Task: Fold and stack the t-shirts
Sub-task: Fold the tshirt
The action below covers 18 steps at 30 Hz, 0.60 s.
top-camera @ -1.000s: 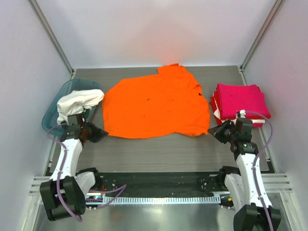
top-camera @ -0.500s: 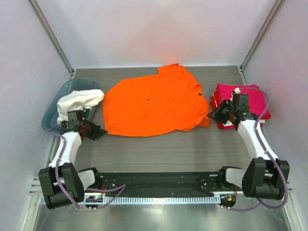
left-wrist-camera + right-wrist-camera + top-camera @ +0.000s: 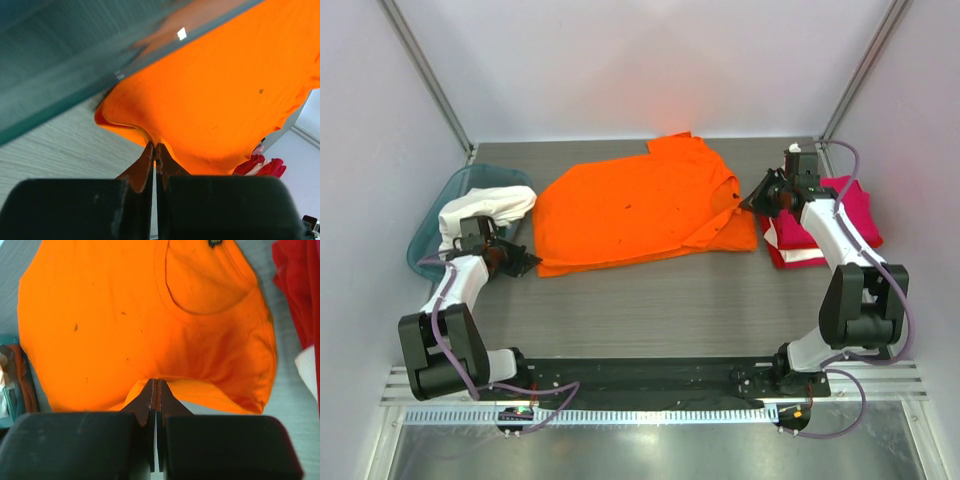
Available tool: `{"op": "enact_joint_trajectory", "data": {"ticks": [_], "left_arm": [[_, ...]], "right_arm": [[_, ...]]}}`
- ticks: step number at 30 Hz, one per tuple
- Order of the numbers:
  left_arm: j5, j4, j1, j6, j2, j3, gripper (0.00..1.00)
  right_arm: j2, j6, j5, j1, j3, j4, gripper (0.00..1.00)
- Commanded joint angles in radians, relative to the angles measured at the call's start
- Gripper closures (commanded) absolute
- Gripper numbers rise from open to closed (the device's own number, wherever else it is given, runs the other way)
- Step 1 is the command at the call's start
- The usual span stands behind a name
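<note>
A bright orange t-shirt [image 3: 640, 210] lies spread over the middle of the table. My left gripper [image 3: 527, 264] is shut on its near left corner, and in the left wrist view the jaws [image 3: 155, 146] pinch that orange hem [image 3: 225, 90]. My right gripper [image 3: 749, 200] is shut on the shirt's right edge near the collar; the right wrist view shows its tips [image 3: 156, 381] clamped on a raised orange fold [image 3: 100, 315]. Folded magenta-red t-shirts [image 3: 858, 203] sit stacked at the right, partly under my right arm. A white t-shirt [image 3: 485, 208] hangs out of the tub.
A teal plastic tub [image 3: 428, 238] stands at the left edge, its wall [image 3: 60, 60] close beside my left gripper. White walls with metal posts close in the table on three sides. The red stack [image 3: 300, 285] lies just right of the orange shirt.
My right arm swung from the near right to the far right, pulling the orange shirt's right hem back with it. The left gripper shifted slightly away, and the shirt's near edge moved back.
</note>
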Motion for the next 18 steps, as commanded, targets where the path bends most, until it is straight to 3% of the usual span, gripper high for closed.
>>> {"op": "enact_joint_trajectory", "data": {"ticks": [1, 18], "left_arm": [[-0.001, 0.078, 0.008, -0.030, 0.037, 0.053, 1.00], [-0.053, 0.142, 0.008, -0.084, 0.160, 0.125, 1.00]], "right_arm": [[0.056, -0.015, 0.021, 0.008, 0.101, 0.027, 0.99], [0.334, -0.049, 0.027, 0.022, 0.405, -0.011, 0.99]]}}
